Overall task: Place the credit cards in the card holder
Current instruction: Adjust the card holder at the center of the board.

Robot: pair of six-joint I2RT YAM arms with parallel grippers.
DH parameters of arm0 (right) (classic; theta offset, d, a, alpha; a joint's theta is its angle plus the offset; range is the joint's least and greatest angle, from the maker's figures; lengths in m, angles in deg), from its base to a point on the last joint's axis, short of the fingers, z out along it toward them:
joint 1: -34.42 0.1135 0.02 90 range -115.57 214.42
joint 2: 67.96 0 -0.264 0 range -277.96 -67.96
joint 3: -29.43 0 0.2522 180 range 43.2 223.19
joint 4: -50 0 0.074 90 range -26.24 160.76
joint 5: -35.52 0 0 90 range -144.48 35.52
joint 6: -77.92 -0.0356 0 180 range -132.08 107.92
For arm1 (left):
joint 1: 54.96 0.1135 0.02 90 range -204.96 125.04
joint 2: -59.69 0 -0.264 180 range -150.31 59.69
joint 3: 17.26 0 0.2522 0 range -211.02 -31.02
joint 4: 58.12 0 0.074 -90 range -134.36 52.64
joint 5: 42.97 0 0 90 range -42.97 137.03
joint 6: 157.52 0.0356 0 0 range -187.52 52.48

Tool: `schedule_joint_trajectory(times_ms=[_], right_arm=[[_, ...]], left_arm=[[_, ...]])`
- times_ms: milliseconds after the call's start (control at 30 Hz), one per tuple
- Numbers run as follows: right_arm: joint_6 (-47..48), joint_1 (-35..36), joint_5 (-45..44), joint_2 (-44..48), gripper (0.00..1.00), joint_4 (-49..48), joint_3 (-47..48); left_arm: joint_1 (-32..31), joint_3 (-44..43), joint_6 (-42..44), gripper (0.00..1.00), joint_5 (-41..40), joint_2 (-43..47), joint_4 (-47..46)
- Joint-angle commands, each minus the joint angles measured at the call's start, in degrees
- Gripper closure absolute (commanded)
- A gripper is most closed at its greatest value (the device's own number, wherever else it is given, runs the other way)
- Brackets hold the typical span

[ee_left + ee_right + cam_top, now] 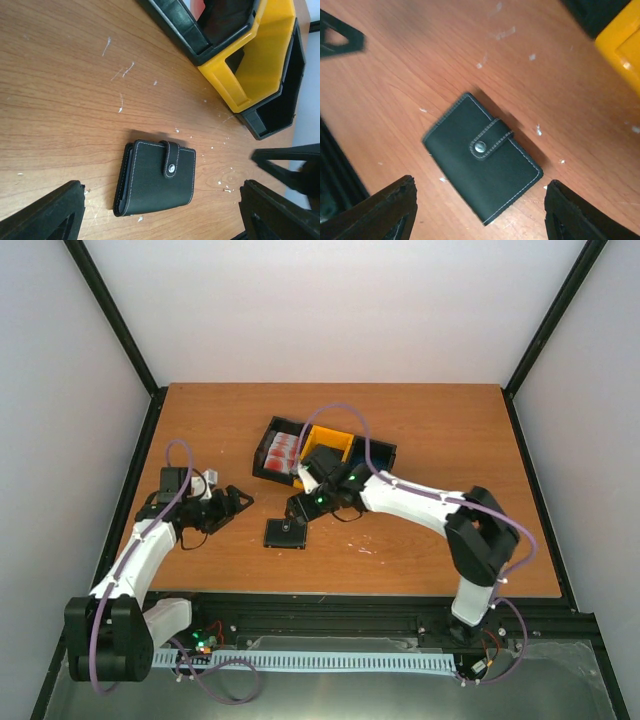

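Right pincer (pixel 296 508) partly open, empty, held just above wallet (pixel 285 532); left pincer (pixel 238 499) wider apart, empty, near its left side. Wallet laid flat mid-counter, toward near edge. Step judged: wallet to be opened. Next: wallet pinned, clasp tab unsnapped. Wallet black, pale-stitched, folded shut, silver stud fastened.

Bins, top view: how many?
3, joined in a row: left black bin holding red-and-white cards, yellow bin in the middle, right black bin partly behind the right arm. None seem hidden.
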Motion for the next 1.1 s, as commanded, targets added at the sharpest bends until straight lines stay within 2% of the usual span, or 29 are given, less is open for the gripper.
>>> schedule_joint_trajectory(times_ms=[0,333,700,833,933,1067], right_arm=[[2.8,2.4,-4.0,-6.7,0.31,3.8,3.6],[0.1,5.7,-8.6,-17.9,0.40,7.1,11.6],[-4.3,5.8,-16.3,-18.1,0.44,6.2,6.1],[-6.2,5.8,-14.3,-15.8,0.43,6.9,2.3],[-8.6,5.8,-12.1,-13.3,0.47,6.7,-1.1],[-12.2,5.9,-7.8,-11.6,0.53,6.5,-4.4]], left_arm=[[0.0,-0.7,-0.2,0.15,-0.9,-1.4,0.7],[-0.1,2.7,-4.3,0.14,1.8,-1.5,0.0],[-2.9,5.9,-8.3,0.16,2.3,-3.0,-2.4],[-6.0,6.6,-12.7,0.17,0.3,-3.9,-1.7],[-7.6,8.3,-15.6,0.18,-1.6,-4.1,-2.4],[-8.1,10.5,-17.1,0.18,0.3,-3.6,-4.5]])
